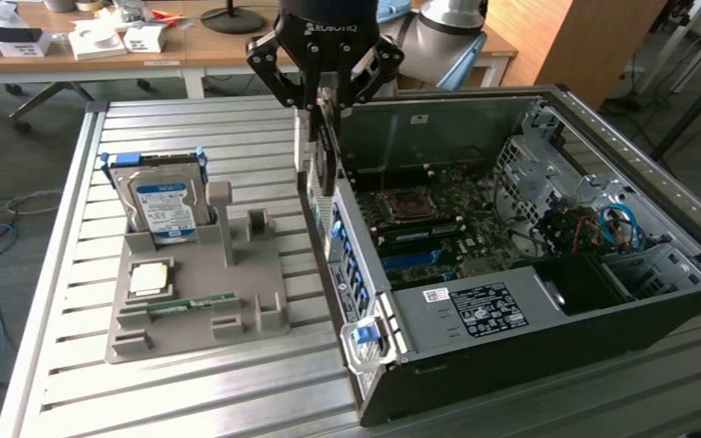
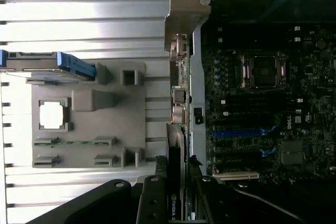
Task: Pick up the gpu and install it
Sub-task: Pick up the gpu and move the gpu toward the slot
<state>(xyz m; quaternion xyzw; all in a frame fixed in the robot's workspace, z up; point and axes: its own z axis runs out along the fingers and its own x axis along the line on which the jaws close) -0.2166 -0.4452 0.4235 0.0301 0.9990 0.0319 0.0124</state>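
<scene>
Holding the gpu (image 1: 317,155) upright, your tool (image 1: 324,105) is half closed on its top edge. The card hangs over the rear wall of the computer case (image 1: 643,155), probably on edge to meet a motherboard (image 1: 436,228) slot.

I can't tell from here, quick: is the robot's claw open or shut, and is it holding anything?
Gripper: shut on the gpu, held upright beside the open computer case.

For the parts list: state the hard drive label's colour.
Blue and white label, best in the exterior view.
</scene>
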